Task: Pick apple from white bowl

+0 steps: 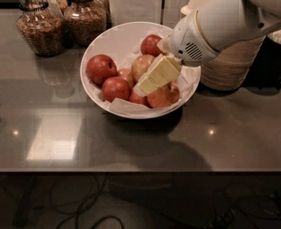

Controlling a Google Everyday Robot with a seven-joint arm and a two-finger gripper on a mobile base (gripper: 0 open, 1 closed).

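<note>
The apple (141, 65), pale yellow-orange with a red blush, lies near the middle of the white bowl (93, 90), directly behind the tip of the tool (145, 86). The tool's pale yellow body slants down from the upper right and covers the apple's right side in this view. Whether it touches the apple cannot be told, nor whether the tool is wide or narrow, since it shows as one solid block from this angle.

Deep-red apples ring the tool. One (101, 68) lies far to its left against the bowl wall, another (115, 88) just left of its tip, one (165, 95) below it, and one (150, 44) behind it. Crumpled white paper (125, 108) lines the bowl under the fruit.

The white arm (225, 20) runs from the tool up to the right. Behind it stands a stack of beige bowls (230, 66). Well to the tool's left, beyond the bowl, are two glass jars (37, 30). Everything rests on a dark glossy surface (59, 128).
</note>
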